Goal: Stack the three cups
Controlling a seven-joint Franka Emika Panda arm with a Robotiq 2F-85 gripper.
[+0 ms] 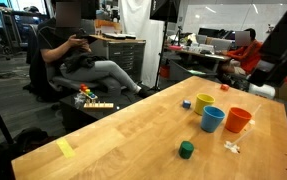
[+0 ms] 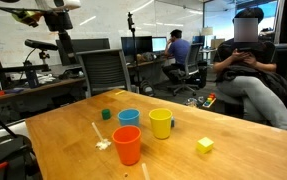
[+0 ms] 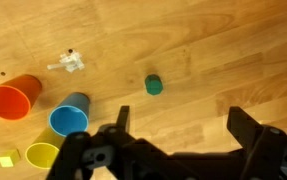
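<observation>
Wooden surface (image 1: 133,130) with all three cups upright, mouths up, unstacked, clustered close together: yellow cup (image 1: 204,102), blue cup (image 1: 213,119) just beside it, orange-red cup (image 1: 238,120) just beside the blue. Near the cluster a small dark green block (image 1: 186,149), a small yellow block (image 2: 205,145) and a tiny white piece (image 3: 68,63). In the wrist view, dark fingers (image 3: 245,125) spread wide, released, grasping nothing, hanging over bare wood, with the cups off towards the left edge and the green block ahead of the gap
</observation>
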